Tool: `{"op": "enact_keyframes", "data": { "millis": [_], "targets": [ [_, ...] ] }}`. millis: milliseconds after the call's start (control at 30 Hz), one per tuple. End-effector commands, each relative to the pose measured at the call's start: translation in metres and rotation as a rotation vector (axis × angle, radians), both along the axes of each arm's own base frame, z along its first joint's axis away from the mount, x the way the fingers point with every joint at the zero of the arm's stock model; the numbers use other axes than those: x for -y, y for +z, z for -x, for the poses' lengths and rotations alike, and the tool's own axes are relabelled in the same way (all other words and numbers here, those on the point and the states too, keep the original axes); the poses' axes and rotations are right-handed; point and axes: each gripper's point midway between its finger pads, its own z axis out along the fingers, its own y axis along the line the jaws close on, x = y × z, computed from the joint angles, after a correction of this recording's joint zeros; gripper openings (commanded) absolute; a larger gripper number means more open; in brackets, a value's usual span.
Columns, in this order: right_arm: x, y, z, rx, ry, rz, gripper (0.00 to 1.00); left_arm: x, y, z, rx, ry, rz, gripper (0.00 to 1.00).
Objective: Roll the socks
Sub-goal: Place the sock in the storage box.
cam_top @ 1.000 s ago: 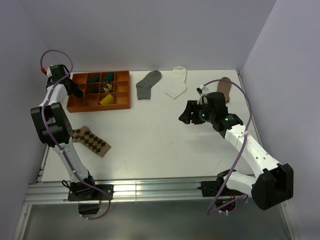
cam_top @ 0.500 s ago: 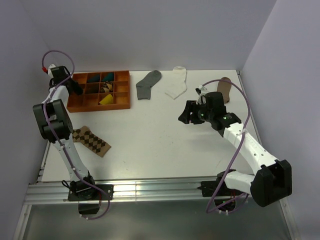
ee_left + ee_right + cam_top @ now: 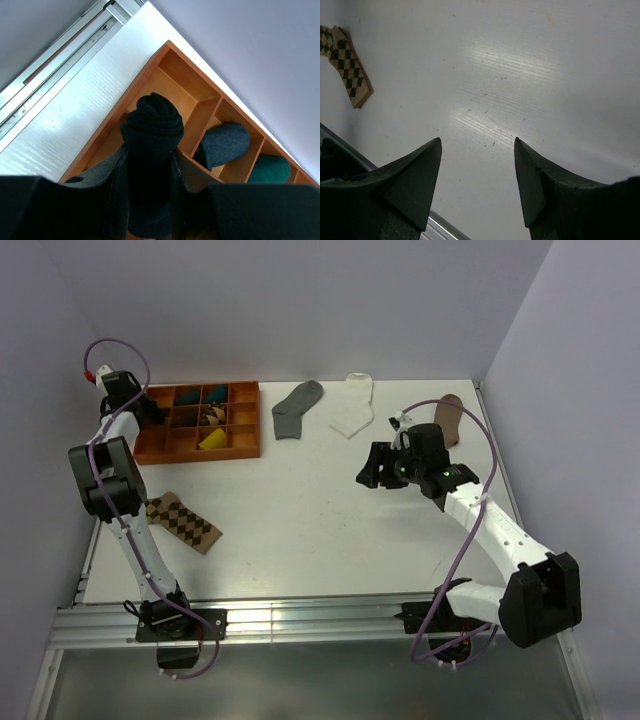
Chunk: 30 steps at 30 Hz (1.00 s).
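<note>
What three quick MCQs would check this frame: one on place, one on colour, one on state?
1. Where is the left gripper holding the rolled black sock?
A. Over a corner compartment of the orange tray
B. At the middle of the table
C. At the table's near edge

2. What colour is the flat sock lying just right of the tray?
A. Red
B. Grey
C. Yellow

3. What state is the right gripper in?
A. Shut on a sock
B. Shut and empty
C. Open and empty

Answers:
1 A: the left wrist view shows the roll above the tray's corner cell.
2 B: the top view shows it grey.
3 C: the right wrist view shows only the bare table between its spread fingers.
</note>
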Motion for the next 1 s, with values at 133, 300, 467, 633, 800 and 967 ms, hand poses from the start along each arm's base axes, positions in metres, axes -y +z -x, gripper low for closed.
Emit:
{"op": "enact_keyframes", "data": {
  "millis": [133, 300, 467, 633, 800, 967],
  "targets": [
    [0.000, 0.012, -0.014, 0.050, -0.009, -0.002, 0.67, -0.003, -0.008, -0.014, 0.021, -0.016, -0.009, 0.00],
    [0.000, 0.010, -0.013, 0.044, -0.006, 0.002, 0.67, 0.003, -0.022, -0.009, -0.018, -0.028, 0.012, 0.00],
    [0.001, 0.008, -0.013, 0.044, -0.005, 0.009, 0.67, 0.009, -0.042, 0.010, -0.107, -0.039, 0.032, 0.00],
    [0.000, 0.006, -0.013, 0.040, -0.001, 0.007, 0.67, 0.011, -0.057, 0.019, -0.189, -0.048, 0.049, 0.00],
    [0.002, 0.003, -0.014, 0.039, -0.005, 0.015, 0.67, 0.016, -0.076, 0.031, -0.293, -0.059, 0.078, 0.00],
    [0.002, 0.000, -0.014, 0.033, -0.005, 0.022, 0.67, 0.013, -0.084, 0.031, -0.365, -0.063, 0.081, 0.01]
  ]
}}
